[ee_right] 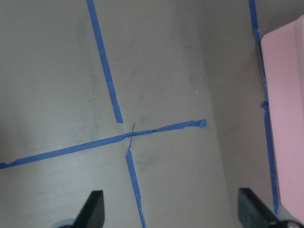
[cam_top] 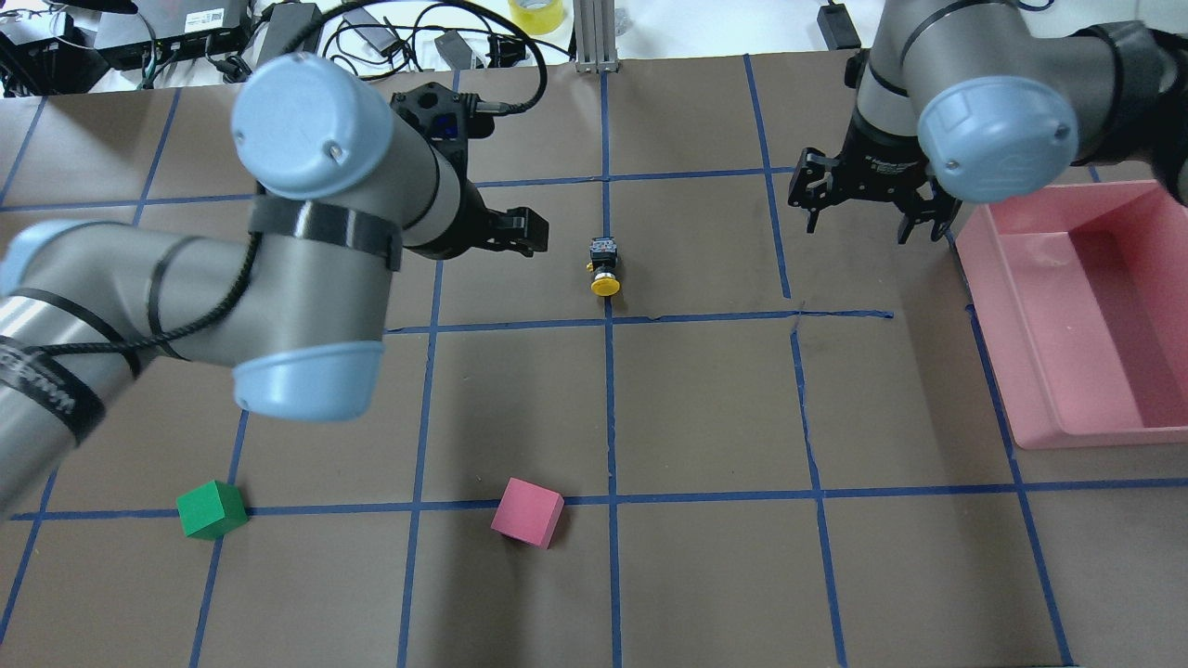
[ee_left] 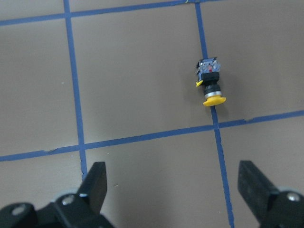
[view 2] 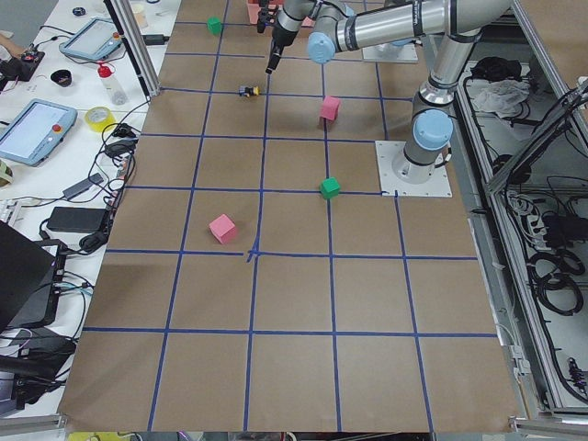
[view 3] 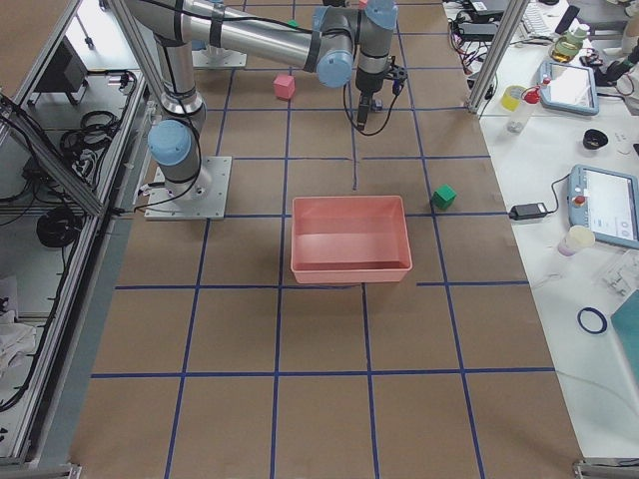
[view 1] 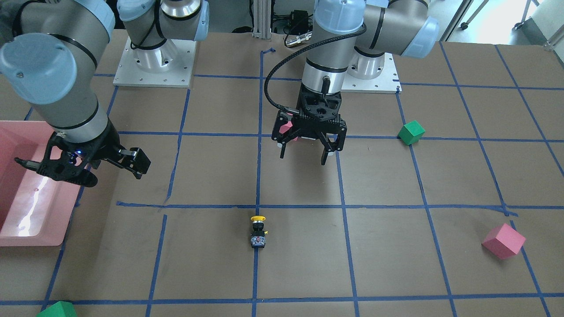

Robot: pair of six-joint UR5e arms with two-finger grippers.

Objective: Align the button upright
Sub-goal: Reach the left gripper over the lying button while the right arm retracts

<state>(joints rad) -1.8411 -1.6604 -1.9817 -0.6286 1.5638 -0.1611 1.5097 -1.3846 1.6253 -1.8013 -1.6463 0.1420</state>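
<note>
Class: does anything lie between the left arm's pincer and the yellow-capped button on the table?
Nothing visible does. Between the open left pincer and the button there is only bare paper and blue tape. The pink cube and green cube sit elsewhere.

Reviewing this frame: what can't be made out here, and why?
Exterior left: button too small to judge its pose.
Front-facing: pink cube mostly hidden behind the left tool; green cube cut off by the bottom edge.
Right wrist: right tool shows only its finger ends; the bottom edge cuts the rest.
</note>
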